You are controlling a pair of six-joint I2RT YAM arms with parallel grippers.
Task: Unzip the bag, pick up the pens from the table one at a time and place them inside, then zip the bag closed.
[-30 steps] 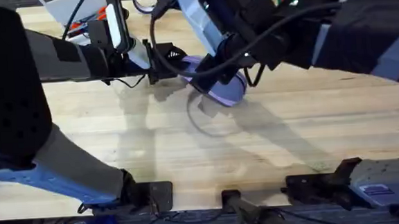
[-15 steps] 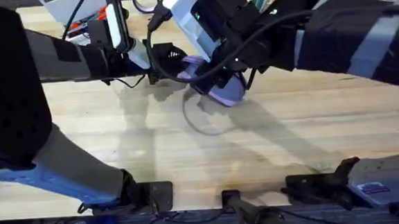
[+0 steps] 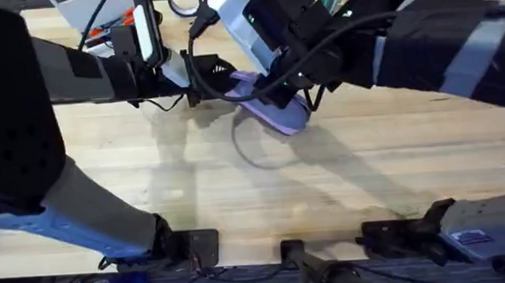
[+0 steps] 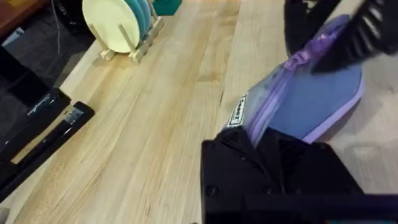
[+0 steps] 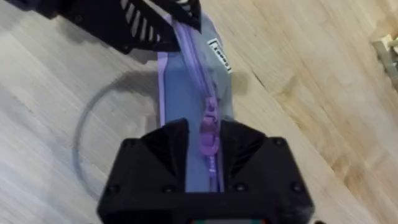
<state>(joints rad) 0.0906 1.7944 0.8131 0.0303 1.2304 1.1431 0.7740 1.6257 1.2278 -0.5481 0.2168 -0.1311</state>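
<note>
The bag [image 3: 277,112] lies on the table [image 3: 238,186] near its far middle, held between both arms. The left gripper [image 4: 273,140] clamps one end. The right gripper [image 5: 208,146] sits closed over the zipper pull [image 5: 207,127], apparently pinching it
</note>
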